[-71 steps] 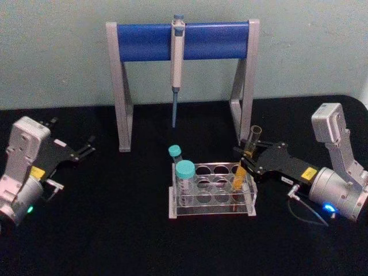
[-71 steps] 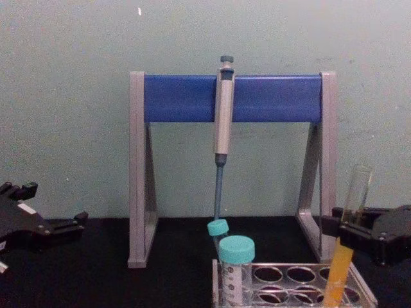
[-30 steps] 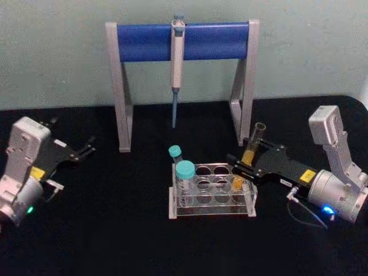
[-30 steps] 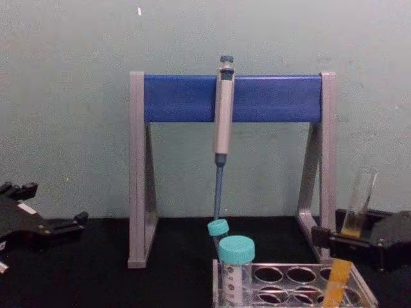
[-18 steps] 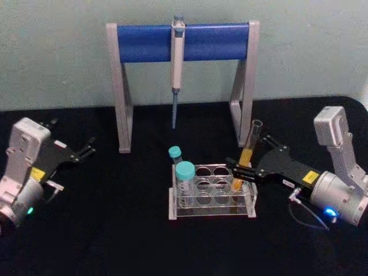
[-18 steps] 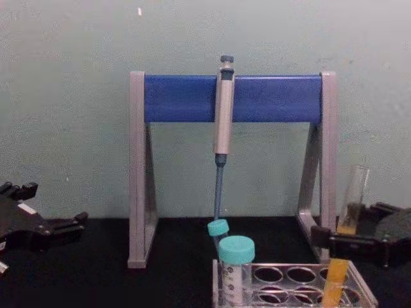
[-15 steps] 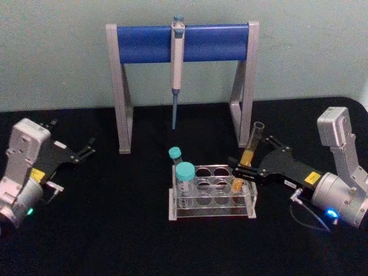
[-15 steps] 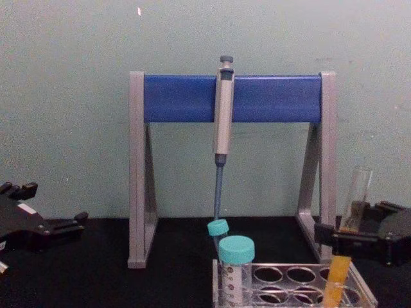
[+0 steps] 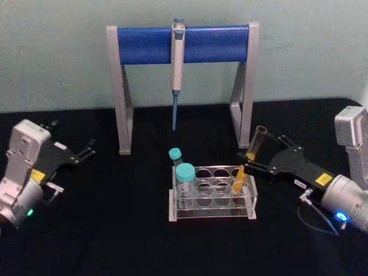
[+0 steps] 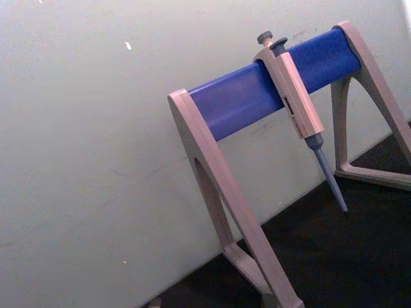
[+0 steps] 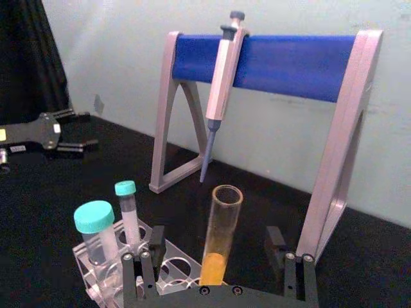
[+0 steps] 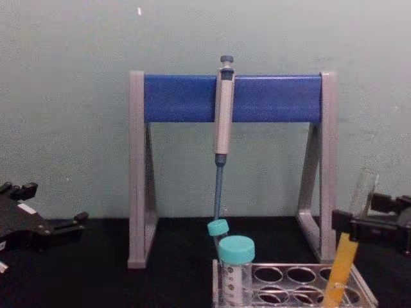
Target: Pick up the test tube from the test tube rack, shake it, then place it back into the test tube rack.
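Test tube rack [image 9: 214, 194] is seen near the middle of the black tabletop [image 9: 115, 230], in front of the grey-and-blue pipette stand [image 9: 183, 75]. At the left side, the left claw [image 9: 86, 150] is parked with its fingers spread, well apart from the rack. The right claw [image 9: 253, 154] is spread around the upper part of the test tube [image 9: 246, 165], without pinching it. This tube is leaned in a right-hand hole of the rack, beside two teal-capped tubes [image 9: 184, 183]. It is judged that the tube is returned already, and only the retreat of the right arm is left.
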Tool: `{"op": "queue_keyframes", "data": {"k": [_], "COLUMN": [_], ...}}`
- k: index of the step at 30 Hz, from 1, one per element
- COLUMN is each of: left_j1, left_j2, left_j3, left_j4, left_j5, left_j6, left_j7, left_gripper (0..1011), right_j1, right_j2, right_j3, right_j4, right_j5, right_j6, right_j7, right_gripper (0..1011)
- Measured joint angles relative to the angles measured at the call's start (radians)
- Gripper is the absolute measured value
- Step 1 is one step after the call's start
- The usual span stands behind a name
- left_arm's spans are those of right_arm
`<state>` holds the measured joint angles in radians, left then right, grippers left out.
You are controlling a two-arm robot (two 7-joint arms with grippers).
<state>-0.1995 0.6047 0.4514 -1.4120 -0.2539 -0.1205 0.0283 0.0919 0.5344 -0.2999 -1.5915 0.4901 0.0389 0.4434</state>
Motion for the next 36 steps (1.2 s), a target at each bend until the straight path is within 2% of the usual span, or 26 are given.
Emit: {"op": "queue_keyframes", "data": {"k": [5, 12, 20, 24, 28, 36], "left_j1": [0.000, 0.000, 0.000, 0.000, 0.000, 0.000], "left_j2": [0.000, 0.000, 0.000, 0.000, 0.000, 0.000], "left_j3": [0.000, 0.000, 0.000, 0.000, 0.000, 0.000], "left_j4": [0.000, 0.000, 0.000, 0.000, 0.000, 0.000], "left_j5": [0.000, 0.000, 0.000, 0.000, 0.000, 0.000], "left_j6": [0.000, 0.000, 0.000, 0.000, 0.000, 0.000], "left_j7": [0.000, 0.000, 0.000, 0.000, 0.000, 0.000], "left_gripper": [1001, 1002, 1001, 1002, 1001, 1001], "right_j1": [-0.035, -0.085, -0.094, -0.087, -0.063, 0.004], "right_j2": [0.014, 0.027, 0.016, -0.002, -0.032, -0.077], "right_j3": [0.026, 0.081, 0.127, 0.150, 0.163, 0.150], "right_j4": [-0.050, -0.125, -0.143, -0.134, -0.101, 0.002], "right_j5": [0.011, 0.039, 0.062, 0.064, 0.035, -0.038], "right_j6": [-0.005, -0.022, -0.054, -0.069, -0.072, -0.052], "right_j7": [-0.011, -0.033, -0.049, -0.075, -0.125, -0.175], "right_gripper": [1000, 1000, 1000, 1000, 1000, 1000]}}
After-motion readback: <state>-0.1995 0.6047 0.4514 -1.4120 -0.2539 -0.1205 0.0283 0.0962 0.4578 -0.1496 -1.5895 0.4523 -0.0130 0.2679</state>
